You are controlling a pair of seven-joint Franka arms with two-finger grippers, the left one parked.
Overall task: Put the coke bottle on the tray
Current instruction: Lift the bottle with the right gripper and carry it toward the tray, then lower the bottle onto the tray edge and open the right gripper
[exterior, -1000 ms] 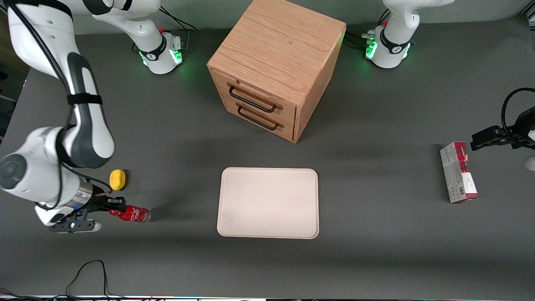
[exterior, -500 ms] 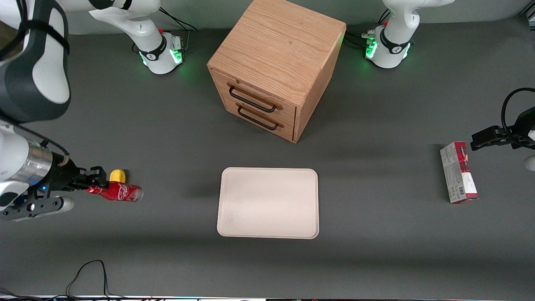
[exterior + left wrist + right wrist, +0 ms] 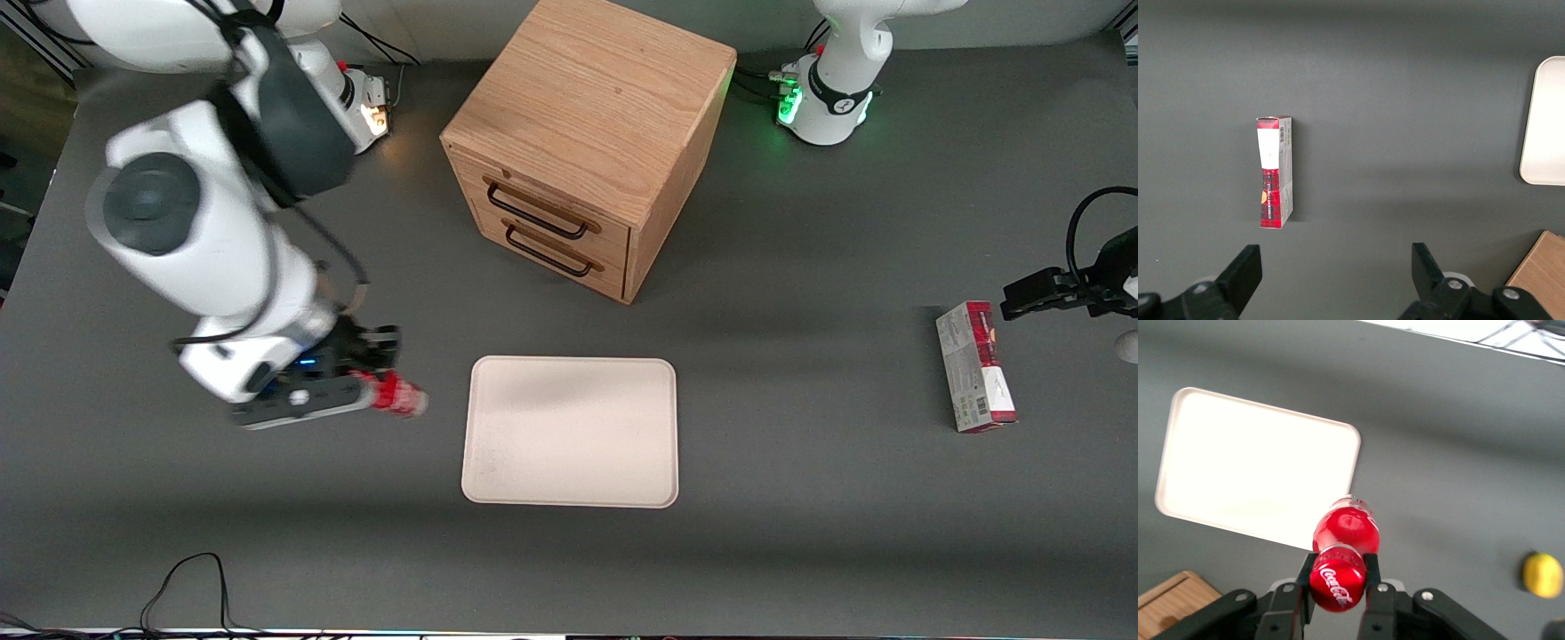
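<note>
My right gripper (image 3: 378, 378) is shut on the cap end of the small red coke bottle (image 3: 400, 397) and holds it above the table, beside the cream-beige tray (image 3: 570, 431), at the tray's edge toward the working arm's end. In the right wrist view the bottle (image 3: 1345, 532) sits clamped between the two black fingers (image 3: 1303, 581), with the gripper (image 3: 1337, 573) above the table next to the tray (image 3: 1251, 470). The bottle hangs just off the tray's rim.
A wooden two-drawer cabinet (image 3: 582, 142) stands farther from the front camera than the tray. A yellow lemon-shaped thing (image 3: 1542, 574) lies on the table. A red-and-grey box (image 3: 974, 366) lies toward the parked arm's end, also in the left wrist view (image 3: 1274, 171).
My right gripper has lifted the coke bottle off the table by the lemon and carried it sideways toward the tray. The arm now hides the lemon in the front view.
</note>
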